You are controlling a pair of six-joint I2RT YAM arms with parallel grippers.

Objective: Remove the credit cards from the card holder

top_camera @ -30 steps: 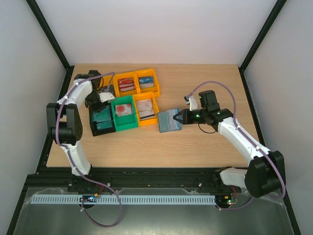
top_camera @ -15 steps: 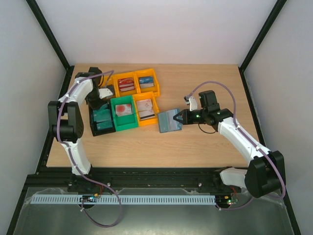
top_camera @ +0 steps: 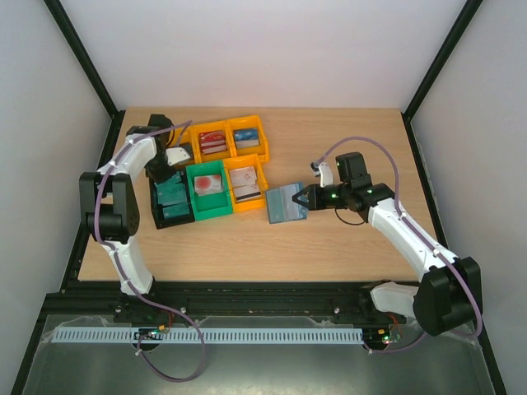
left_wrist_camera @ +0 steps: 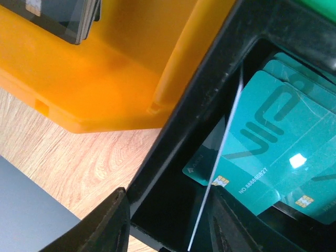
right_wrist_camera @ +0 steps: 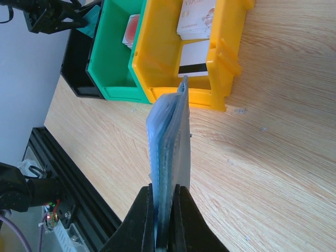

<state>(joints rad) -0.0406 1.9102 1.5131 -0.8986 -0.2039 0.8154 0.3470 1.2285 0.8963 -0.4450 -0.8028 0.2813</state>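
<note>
1. The right gripper (right_wrist_camera: 163,207) is pinched tight on the blue card holder (right_wrist_camera: 172,136).
2. The card holder is near the middle of the table (top_camera: 346,247), just beside an orange bin (top_camera: 247,183).
3. The left gripper (left_wrist_camera: 168,226) has its fingers spread apart over the black bin (left_wrist_camera: 199,94), by the table's left edge.
4. Teal cards (left_wrist_camera: 283,142) lie in that bin.
5. One thin card (left_wrist_camera: 226,147) shows edge-on between the fingers.

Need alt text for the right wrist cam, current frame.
The right gripper is shut on the near edge of the card holder, seen edge-on against the wooden table. Past its far end is an orange bin holding cards, with a green bin and a black bin to the left.
</note>
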